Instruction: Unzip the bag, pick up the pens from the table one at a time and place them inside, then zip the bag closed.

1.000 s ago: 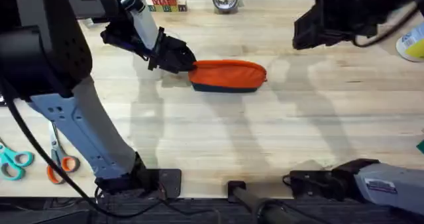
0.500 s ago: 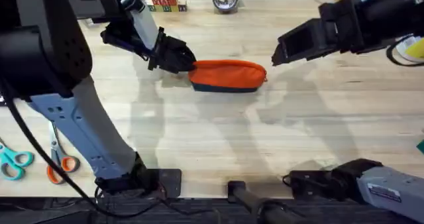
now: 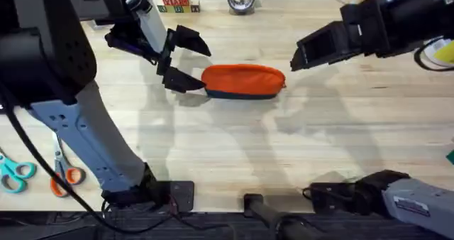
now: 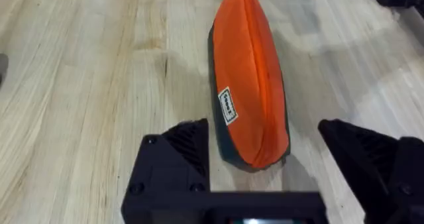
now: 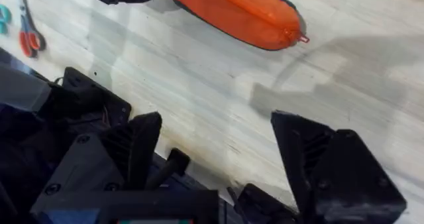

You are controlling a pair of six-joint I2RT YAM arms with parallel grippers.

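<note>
zipped, apparently: bag point(image 3: 244, 81) between spread jaws of left gripper point(image 3: 186, 60); right gripper point(image 3: 298, 57) open, empty. next: back left gripper away.

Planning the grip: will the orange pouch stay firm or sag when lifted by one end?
The pouch looks like soft fabric, so it will probably sag. It bulges full along its length, so it may droop less than an empty one. Lying flat on the table, it seems unlikely to roll.
</note>
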